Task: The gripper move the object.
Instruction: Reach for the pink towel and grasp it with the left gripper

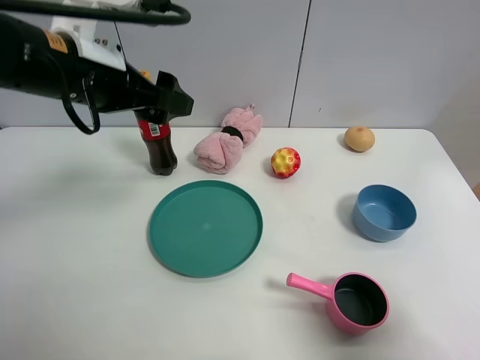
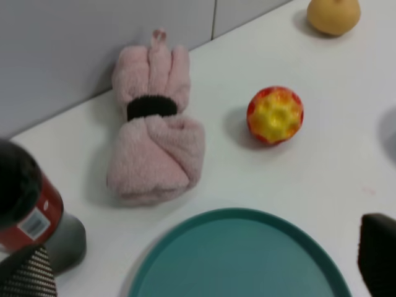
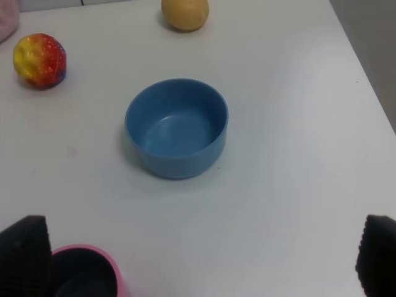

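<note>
A cola bottle (image 1: 157,146) with a red label stands upright on the white table at the back left. My left gripper (image 1: 180,101) hovers at its top and hides the cap. In the left wrist view the bottle (image 2: 21,198) sits just beside one fingertip (image 2: 28,275). The left gripper (image 2: 201,266) is wide open and holds nothing. My right gripper (image 3: 201,257) is open and empty above the table near a blue bowl (image 3: 176,127). It does not show in the exterior high view.
A green plate (image 1: 205,229) lies mid-table, with a rolled pink towel (image 1: 227,140) and a red-yellow ball (image 1: 286,162) behind it. A tan round fruit (image 1: 359,139) sits at the back right. The blue bowl (image 1: 384,212) and a pink handled pot (image 1: 352,300) stand at the right.
</note>
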Robot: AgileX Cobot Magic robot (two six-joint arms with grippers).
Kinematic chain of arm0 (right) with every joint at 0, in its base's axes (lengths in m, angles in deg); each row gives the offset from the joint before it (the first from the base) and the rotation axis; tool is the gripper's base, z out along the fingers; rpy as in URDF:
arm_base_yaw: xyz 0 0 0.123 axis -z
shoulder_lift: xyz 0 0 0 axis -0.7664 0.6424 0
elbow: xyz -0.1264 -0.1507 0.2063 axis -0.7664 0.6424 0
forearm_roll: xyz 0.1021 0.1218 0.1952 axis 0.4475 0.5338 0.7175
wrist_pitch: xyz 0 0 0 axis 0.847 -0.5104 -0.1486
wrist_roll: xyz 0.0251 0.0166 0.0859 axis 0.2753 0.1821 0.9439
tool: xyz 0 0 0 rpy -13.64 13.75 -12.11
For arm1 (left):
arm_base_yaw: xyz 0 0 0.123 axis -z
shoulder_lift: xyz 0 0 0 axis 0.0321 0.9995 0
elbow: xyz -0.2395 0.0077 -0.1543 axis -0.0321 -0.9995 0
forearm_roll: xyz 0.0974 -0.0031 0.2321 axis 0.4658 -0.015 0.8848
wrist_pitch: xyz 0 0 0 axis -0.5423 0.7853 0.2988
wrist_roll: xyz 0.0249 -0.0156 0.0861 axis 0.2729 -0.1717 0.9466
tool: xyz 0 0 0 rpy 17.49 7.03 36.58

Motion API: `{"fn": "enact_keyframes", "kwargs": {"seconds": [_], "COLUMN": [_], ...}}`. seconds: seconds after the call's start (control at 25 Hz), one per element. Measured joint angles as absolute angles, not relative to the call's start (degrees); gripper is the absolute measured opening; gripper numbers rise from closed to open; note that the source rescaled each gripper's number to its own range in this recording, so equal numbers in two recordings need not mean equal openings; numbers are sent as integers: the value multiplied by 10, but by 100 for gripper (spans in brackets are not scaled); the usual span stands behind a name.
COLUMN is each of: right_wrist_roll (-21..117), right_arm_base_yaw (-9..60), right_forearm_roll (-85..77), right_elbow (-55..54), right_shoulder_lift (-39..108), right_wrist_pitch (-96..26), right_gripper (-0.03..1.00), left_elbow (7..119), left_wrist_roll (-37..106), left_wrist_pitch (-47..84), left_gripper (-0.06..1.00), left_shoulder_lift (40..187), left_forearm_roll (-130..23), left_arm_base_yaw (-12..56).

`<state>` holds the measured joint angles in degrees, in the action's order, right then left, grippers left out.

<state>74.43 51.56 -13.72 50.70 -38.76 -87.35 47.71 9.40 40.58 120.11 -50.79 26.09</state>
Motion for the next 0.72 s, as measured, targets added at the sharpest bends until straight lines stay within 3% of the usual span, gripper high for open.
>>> {"fn": "enact_keyframes", "kwargs": {"seconds": [0.72], "right_wrist_roll": [744], "right_arm_base_yaw": [516], "right_forearm_roll": [-137], "right_elbow": [507], "right_shoulder_lift": [-388], "right_wrist_pitch": [-873], "right_gripper": [100], "left_elbow": [770], "left_wrist_roll": [94], "left_wrist_pitch": [513], "left_gripper": [100], "left_shoulder_lift": [1451], "left_forearm_roll": [-394], "left_arm_base_yaw": [261]}}
